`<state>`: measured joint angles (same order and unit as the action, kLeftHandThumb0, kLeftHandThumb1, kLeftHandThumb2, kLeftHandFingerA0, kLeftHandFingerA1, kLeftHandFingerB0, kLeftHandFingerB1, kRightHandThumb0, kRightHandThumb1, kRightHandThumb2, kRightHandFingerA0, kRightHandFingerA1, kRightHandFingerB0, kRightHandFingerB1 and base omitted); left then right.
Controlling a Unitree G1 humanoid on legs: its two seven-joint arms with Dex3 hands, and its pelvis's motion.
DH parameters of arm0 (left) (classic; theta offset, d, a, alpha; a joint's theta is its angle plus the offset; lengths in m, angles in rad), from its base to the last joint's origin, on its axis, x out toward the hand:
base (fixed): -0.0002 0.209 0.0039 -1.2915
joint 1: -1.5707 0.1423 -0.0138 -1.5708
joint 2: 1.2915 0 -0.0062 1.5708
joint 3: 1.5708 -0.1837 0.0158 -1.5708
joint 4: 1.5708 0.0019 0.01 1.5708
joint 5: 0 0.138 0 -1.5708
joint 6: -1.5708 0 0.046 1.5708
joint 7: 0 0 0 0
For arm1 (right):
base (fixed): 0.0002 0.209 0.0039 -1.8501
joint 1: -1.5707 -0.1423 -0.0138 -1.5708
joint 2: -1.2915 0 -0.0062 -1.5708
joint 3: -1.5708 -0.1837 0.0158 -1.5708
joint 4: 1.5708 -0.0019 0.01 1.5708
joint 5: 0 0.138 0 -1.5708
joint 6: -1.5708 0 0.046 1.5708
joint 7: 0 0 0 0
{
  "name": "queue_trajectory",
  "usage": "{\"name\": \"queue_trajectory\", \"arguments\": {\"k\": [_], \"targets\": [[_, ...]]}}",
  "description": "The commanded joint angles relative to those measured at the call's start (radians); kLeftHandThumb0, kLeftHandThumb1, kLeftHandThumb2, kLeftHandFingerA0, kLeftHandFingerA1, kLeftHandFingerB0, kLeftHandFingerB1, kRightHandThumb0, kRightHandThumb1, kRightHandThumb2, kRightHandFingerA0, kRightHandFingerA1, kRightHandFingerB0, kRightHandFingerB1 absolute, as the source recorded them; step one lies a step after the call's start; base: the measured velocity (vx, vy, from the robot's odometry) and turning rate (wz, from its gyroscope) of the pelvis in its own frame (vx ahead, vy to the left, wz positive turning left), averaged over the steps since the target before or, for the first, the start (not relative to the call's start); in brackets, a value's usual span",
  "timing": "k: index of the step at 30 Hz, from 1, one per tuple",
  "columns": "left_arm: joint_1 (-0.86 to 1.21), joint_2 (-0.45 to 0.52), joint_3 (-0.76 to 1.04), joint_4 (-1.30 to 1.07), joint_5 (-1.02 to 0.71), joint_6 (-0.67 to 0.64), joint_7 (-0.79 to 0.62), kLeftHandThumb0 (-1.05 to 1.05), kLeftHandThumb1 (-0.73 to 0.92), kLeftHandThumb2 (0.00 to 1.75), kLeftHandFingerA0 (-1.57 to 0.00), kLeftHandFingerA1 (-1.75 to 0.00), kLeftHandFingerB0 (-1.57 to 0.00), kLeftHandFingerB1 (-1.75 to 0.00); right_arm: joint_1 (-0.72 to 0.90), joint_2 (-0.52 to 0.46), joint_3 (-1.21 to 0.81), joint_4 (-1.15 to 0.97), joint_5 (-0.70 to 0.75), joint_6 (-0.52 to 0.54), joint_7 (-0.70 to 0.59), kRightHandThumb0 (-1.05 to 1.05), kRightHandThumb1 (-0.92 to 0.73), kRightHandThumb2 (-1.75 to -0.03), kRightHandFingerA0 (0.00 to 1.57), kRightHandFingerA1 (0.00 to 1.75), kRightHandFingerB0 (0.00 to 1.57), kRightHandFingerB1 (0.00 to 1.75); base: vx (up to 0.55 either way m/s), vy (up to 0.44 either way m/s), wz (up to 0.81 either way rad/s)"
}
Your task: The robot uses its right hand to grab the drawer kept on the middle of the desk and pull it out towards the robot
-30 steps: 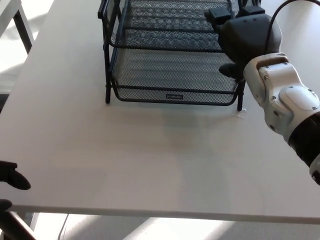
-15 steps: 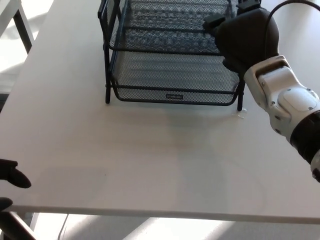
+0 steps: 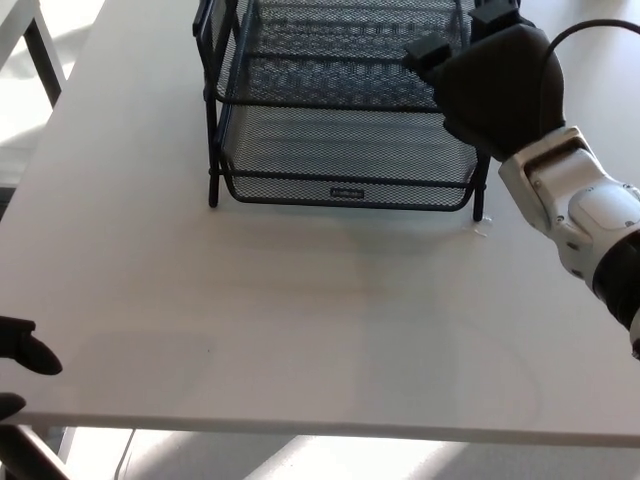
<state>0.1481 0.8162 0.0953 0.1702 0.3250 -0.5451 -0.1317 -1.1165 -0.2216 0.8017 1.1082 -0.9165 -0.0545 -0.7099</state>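
hidden: top of drawer (image 3: 345, 120) cut off by frame edge; right hand's fingertips masked by its own bulk
right hand (image 3: 495, 85): at drawer's right front corner; grip cannot be told
left hand (image 3: 22, 355): fingertips only, at desk (image 3: 300, 320) edge
drawer: mid-desk, far side

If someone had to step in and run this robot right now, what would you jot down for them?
Right hand: at the right front corner of the black mesh drawer rack, level with its upper tray; whether it grips anything cannot be seen.
Left hand: idle at the near left edge of the white desk, only partly in view.
Rack: at the far middle of the desk; bottom drawer looks pushed in.
Done: reach to the rack.
Left: take a firm hold and pull the drawer towards the robot.
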Motion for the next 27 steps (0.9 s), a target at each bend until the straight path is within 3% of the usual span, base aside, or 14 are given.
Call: {"name": "queue_trajectory", "arguments": {"k": [1,13,20,27], "targets": [[0.000,0.015,0.006,0.005,0.017,-0.023,-0.016,-0.28,0.55,0.57,-0.81,-0.90,-0.84,-0.59,-0.017,-0.024,0.004,0.029,-0.046,-0.066,-0.186,-0.43,-0.52,-0.56,0.92,1.56,0.95,0.73,0.00,0.000,0.00],[-0.005,0.009,0.003,0.015,0.018,-0.027,-0.013,-0.29,0.55,0.57,-0.81,-0.89,-0.83,-0.58,0.129,-0.137,-0.038,-0.166,-0.064,-0.103,-0.338,-0.43,-0.49,-0.55,0.96,1.50,0.97,0.66,0.00,0.000,0.00],[-0.003,0.010,0.005,0.010,0.020,-0.025,-0.016,-0.28,0.56,0.57,-0.80,-0.89,-0.82,-0.57,0.335,-0.255,-0.104,-0.485,-0.089,-0.096,-0.336,-0.45,-0.50,-0.55,0.92,1.55,0.95,0.63,0.00,0.000,0.00],[-0.004,0.017,0.008,0.007,0.017,-0.013,-0.026,-0.29,0.56,0.57,-0.80,-0.89,-0.82,-0.58,0.506,-0.305,-0.176,-0.705,-0.111,-0.069,-0.345,-0.45,-0.54,-0.56,0.95,1.51,0.94,0.64,0.00,0.000,0.00]]}}
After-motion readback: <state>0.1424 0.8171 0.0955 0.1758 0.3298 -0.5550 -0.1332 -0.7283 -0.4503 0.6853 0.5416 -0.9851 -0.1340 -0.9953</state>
